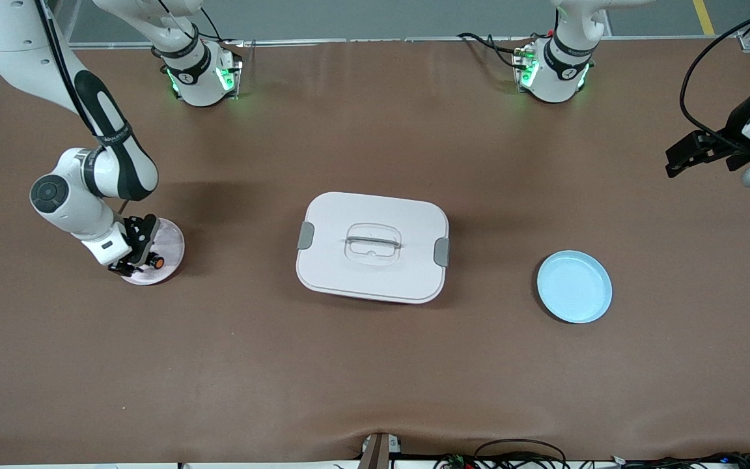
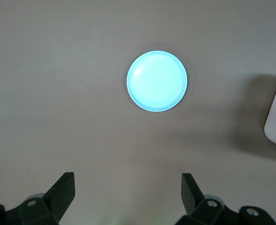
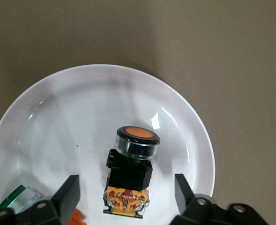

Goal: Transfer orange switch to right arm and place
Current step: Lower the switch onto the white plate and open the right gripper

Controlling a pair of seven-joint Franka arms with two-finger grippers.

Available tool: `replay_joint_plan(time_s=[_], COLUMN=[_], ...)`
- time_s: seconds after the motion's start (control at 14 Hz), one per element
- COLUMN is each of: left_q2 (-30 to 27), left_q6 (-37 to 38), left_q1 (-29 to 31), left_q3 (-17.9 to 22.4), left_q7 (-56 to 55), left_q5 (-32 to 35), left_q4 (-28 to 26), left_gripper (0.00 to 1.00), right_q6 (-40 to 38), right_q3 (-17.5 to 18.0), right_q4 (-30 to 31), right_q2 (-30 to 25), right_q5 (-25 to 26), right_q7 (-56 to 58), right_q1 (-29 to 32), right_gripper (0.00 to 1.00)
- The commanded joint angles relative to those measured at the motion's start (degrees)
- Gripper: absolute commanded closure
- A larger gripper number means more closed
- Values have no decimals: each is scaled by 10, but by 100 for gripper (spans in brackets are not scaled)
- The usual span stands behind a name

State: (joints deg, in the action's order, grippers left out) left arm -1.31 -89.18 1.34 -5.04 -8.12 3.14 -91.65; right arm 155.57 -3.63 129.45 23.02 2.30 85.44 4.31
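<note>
Hovering low over the white plate (image 1: 170, 244) at the right arm's end of the table, the right gripper (image 1: 135, 260) has the orange switch (image 1: 156, 262) lying on that plate beside its fingertips. A white lidded box (image 1: 372, 246) sits mid-table, a blue plate (image 1: 574, 286) toward the left arm's end; the left gripper (image 1: 681, 159) waits high near that end.

Left wrist view: jaws spread wide, the blue plate (image 2: 157, 80) beneath.

Right wrist view: jaws apart, the orange switch (image 3: 130, 171) between them untouched, on the white plate (image 3: 58, 122).

The orange switch (image 3: 130, 173) lies in the plate (image 3: 44, 122) toward the right arm's end.
</note>
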Motion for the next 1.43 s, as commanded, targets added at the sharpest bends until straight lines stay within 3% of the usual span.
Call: replay_joint_plan(time_s=[0.0, 0.21, 0.57, 0.79, 1.0, 1.36], left_q2=[-9, -4, -2, -3, -2, 0], left_q6=[-9, -21, -21, -20, -20, -20], left_q1=[2, 2, 1, 1, 0, -3], left_q3=[-1, -1, -1, -1, -1, -2], left_q7=[8, 8, 7, 7, 8, 38], left_q5=[-7, -7, -8, -7, -7, -7], left_q4=[-11, -10, -11, -11, -11, -8], left_gripper=[0, 0, 0, 0, 0, 0], right_q6=[-22, -94, -141, -187, -186, -210], right_q3=[2, 3, 5, 6, 6, 6], right_q4=[-11, -30, -28, -29, -26, -25], right_q2=[-17, -32, -55, -74, -80, -96], right_q5=[2, 1, 0, 0, 1, 1], right_q7=[0, -14, -114, -295, -420, -733], right_q1=[1, 3, 2, -10, -22, -23], right_gripper=[0, 0, 0, 0, 0, 0])
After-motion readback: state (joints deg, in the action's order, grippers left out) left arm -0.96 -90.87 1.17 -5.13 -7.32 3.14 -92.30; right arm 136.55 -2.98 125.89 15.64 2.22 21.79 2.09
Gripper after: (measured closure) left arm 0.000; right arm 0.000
